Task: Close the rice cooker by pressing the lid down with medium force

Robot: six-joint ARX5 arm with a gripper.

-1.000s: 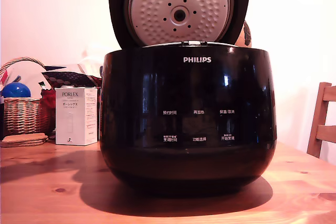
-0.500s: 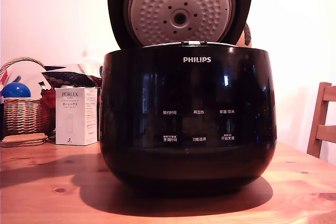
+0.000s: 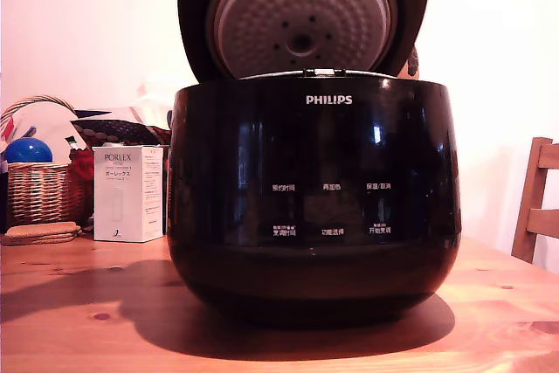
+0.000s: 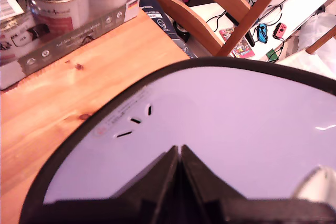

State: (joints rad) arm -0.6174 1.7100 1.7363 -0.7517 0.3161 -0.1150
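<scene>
Cooker (image 3: 314,198) sits mid-tabletop, lid (image 3: 301,15) up on its rear hinge, dimpled inner disc facing front. Gripper (image 4: 179,153) fingers pinched together, holding nothing, tips on the lid's glossy outer face (image 4: 226,129). Likely stiff, sprung hinge; slick surface, so tips may skid. I'd push with closed tips near the lid's free edge, away from the vent slots (image 4: 134,124), until the latch clicks.
</scene>
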